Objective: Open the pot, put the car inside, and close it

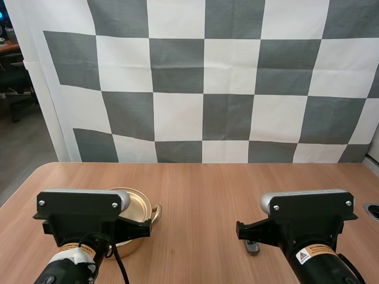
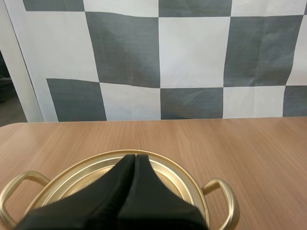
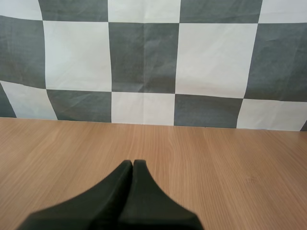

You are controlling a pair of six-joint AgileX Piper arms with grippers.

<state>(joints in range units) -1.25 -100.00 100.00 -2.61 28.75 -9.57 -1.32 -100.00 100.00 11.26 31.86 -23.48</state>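
Gold pot (image 1: 141, 208): stands on the wooden table (image 1: 201, 195) at the near left, partly under the left arm (image 1: 83, 219); two loop handles stick out at its sides; from the left wrist its top (image 2: 184, 184) shows stepped gold rings inside the rim; the middle is hidden behind the fingers, so whether a lid sits there cannot be told
Left gripper (image 2: 135, 156): fingers pressed together into one dark wedge, holding nothing; the tips sit above the pot's middle and point across it toward the far rim; whether they touch the metal cannot be told
Small grey object (image 1: 253, 247): lies on the table just under the front of the right arm (image 1: 308, 222), well apart from the pot; perhaps the car, too small to be sure
Right gripper (image 3: 133, 162): fingers closed on each other in a single black wedge, nothing between them; bare wood lies ahead of the tips; how the grey object lies relative to these fingers cannot be told
Table: light brown wood grain; an open stretch of board separates the pot from the grey object
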